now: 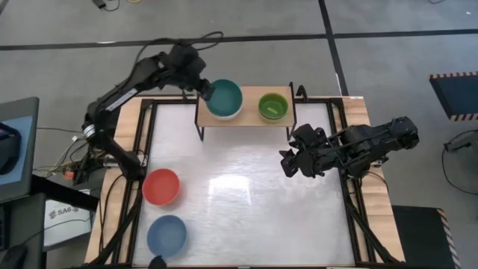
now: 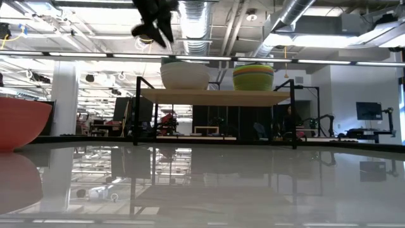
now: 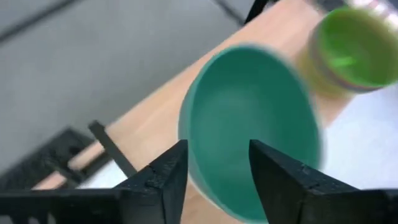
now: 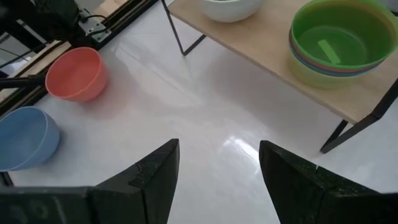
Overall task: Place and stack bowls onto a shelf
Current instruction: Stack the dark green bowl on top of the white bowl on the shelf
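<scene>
A teal bowl [image 1: 224,99], whitish on its outside in the low view [image 2: 185,75], stands on the left part of the wood-topped shelf [image 1: 250,119]. A stack of bowls with a green one on top [image 1: 272,106] stands on the shelf's right part. A red bowl [image 1: 160,187] and a blue bowl [image 1: 166,235] stand on the table at the near left. My left gripper [image 1: 203,91] is open above the teal bowl's left rim [image 3: 214,168], clear of it in the low view [image 2: 155,30]. My right gripper [image 1: 286,163] is open and empty over the table's right side [image 4: 217,168].
The shelf's thin black legs [image 4: 180,34] stand on the white table top at the far edge. The wooden frame and black rails [image 1: 142,142] run along the table's sides. The middle of the table [image 1: 246,202] holds nothing.
</scene>
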`<state>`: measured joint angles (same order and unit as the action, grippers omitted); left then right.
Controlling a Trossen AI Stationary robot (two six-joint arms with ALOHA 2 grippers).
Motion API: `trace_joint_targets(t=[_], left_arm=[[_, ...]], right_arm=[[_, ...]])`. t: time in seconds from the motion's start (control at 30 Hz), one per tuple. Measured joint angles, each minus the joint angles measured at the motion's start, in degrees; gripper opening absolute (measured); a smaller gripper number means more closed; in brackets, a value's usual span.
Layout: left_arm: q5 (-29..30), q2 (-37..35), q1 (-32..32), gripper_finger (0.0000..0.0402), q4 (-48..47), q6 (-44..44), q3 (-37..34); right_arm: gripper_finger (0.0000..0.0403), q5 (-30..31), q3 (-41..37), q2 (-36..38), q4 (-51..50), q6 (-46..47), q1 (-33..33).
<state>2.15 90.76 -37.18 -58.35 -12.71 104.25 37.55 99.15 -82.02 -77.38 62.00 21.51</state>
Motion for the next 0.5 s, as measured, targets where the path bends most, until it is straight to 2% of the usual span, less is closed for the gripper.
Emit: trace_joint_targets(t=[0.13, 0.23, 0.5], left_arm=[[6.70, -6.65, 3.74, 0.0165, -0.09, 1.10, -0.98], [11.83, -12.22, 8.35, 0.0166, -0.87, 0.11, -4.57], [26.49, -27.96, 22.58, 0.0167, 1.10, -14.38, -26.11]], right_arm=[[0.0248, 0.00, 0.00, -0.39, 0.76, -1.89, -1.54], [0.0248, -1.51, -0.05, -1.08, 2.99, -4.91, -3.48], [0.0248, -5.42, 0.02, -3.67, 14.08, -15.56, -7.53]])
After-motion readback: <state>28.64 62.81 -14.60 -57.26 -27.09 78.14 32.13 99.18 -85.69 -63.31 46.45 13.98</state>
